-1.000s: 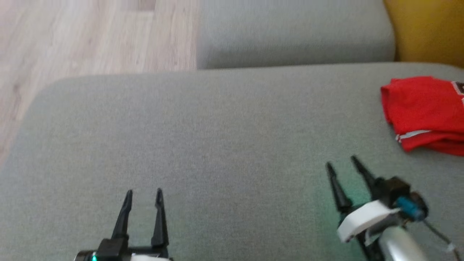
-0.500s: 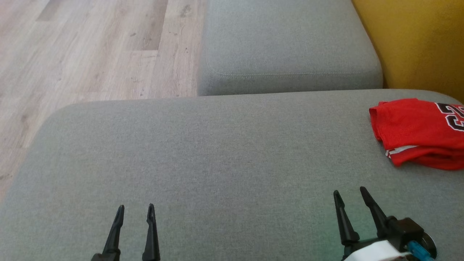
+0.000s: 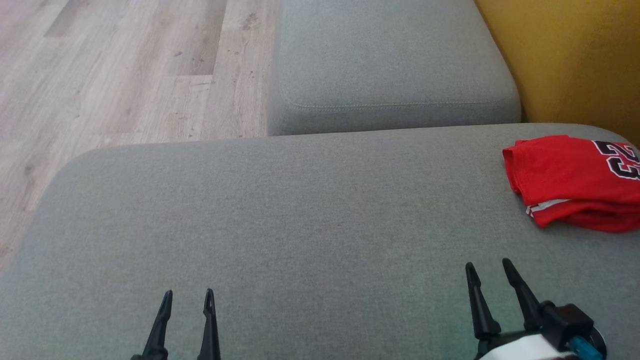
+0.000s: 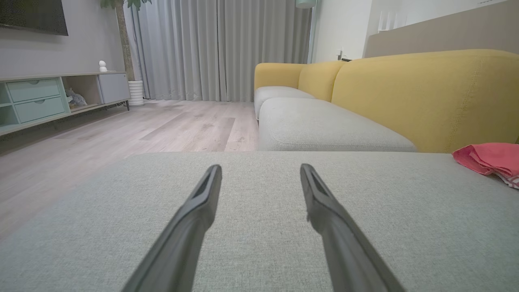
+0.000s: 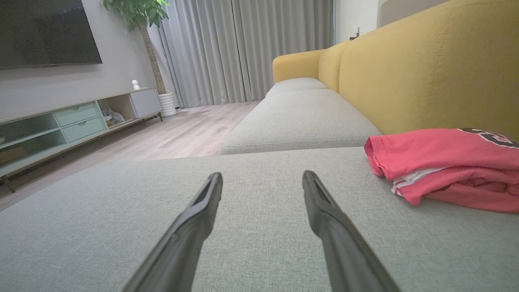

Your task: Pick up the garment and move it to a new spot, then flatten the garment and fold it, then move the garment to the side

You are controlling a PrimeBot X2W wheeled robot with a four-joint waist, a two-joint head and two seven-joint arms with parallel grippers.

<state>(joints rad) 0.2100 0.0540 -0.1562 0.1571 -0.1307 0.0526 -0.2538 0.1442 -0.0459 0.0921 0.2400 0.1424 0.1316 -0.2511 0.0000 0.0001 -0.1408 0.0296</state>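
Left pincer [image 3: 188, 295] spread wide, released, nothing between the fingers. Grips nothing and hangs low over the near grey seat cushion [image 3: 300, 225], fingers pointing toward the far end of the sofa. Same gap in the left wrist view [image 4: 260, 170], bare grey fabric between the two dark fingers.

Right pincer [image 3: 487, 265] likewise fully released, empty, low over the same cushion toward its right side. Touches no cloth. In the right wrist view [image 5: 262, 176], fingers wide apart with only upholstery between them.

Garment [image 3: 565, 170]: red, folded into a compact bundle, lying on the far right of the near cushion, close to the yellow backrest [image 3: 565, 60]. Sits ahead and to the right of the right pincer, apart from it; well apart from the left one. Seen too at the right edge of the left wrist view [image 4: 486, 156] and larger in the right wrist view [image 5: 442, 158].

Writing: dark numerals [image 3: 620, 159] outlined in white on the top face, cut by the frame edge, so not readable with certainty. White stripe [image 3: 547, 205] along a lower folded edge.

Containers: low cabinet [image 5: 144, 102] by the wall with two pale green drawers [image 5: 79, 121], both shut; open compartment [image 5: 113, 111] holding something small, too unclear to name. White pot [image 5: 167, 104] carrying a leafy plant [image 5: 138, 10].
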